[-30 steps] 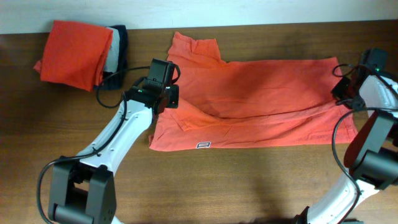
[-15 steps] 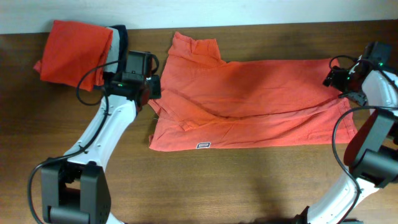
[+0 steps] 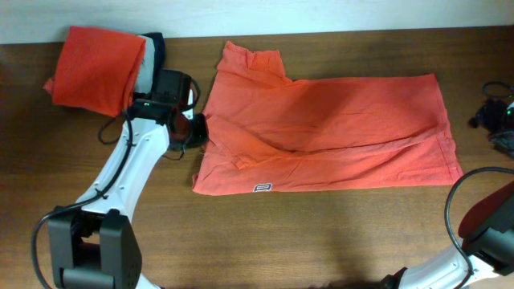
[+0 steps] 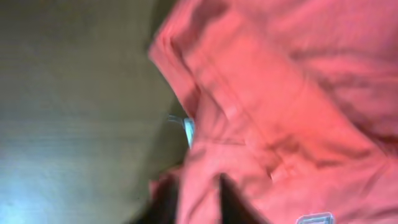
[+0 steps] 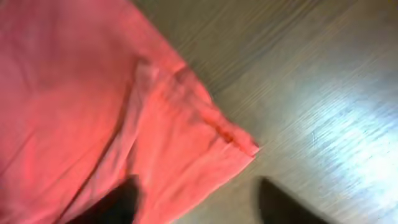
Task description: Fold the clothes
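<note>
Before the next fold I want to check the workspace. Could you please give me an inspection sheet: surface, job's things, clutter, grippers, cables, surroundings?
Surface: brown wooden table, no spills seen.
Job's things: coral T-shirt lying flat, folded over lengthwise, one sleeve at top left.
Clutter: folded orange garment with grey and navy garments beside it, top left, apart from the T-shirt.
Grippers: left gripper at the T-shirt's left edge, grip unclear; right gripper open by the right hem corner, holding nothing.
Cables: black cables loop along the arms, off the cloth.
Surroundings: pale wall behind the table.
</note>
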